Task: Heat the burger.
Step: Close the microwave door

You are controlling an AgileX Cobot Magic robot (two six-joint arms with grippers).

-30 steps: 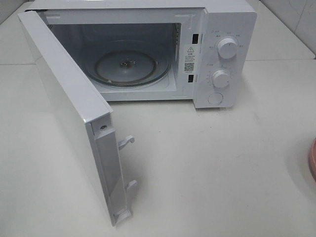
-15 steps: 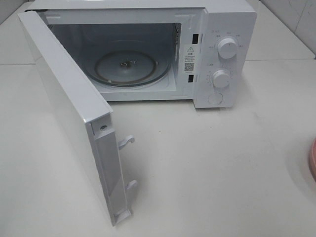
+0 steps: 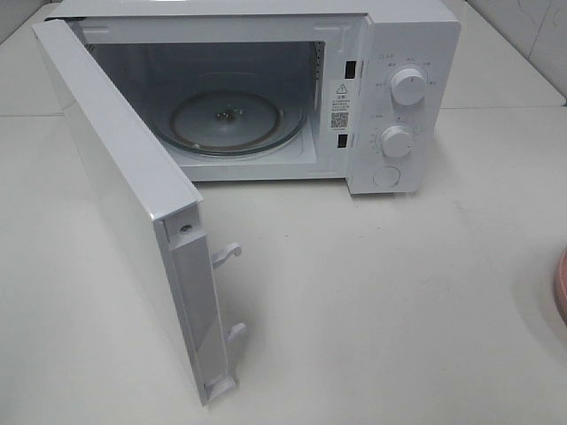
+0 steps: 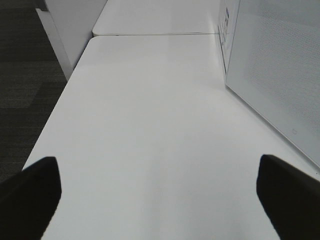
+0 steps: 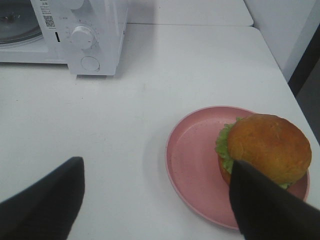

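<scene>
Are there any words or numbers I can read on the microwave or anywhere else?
None can be read.
Warning sticker on the microwave frame: a triangle warning sign with tiny print under it, too small to read.
QR code below it: a square pattern, no letters.
Marks around the upper knob and lower knob: too small and blurred.
Pink plate and burger: no writing.

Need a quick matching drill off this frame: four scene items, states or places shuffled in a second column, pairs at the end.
Items
1. burger
2. microwave door
3. glass turntable
4. left gripper

States
A. swung open
B. bare, inside the cavity
C. on the pink plate
D. open over bare table

Pairs: 1-C, 2-A, 3-B, 4-D
</scene>
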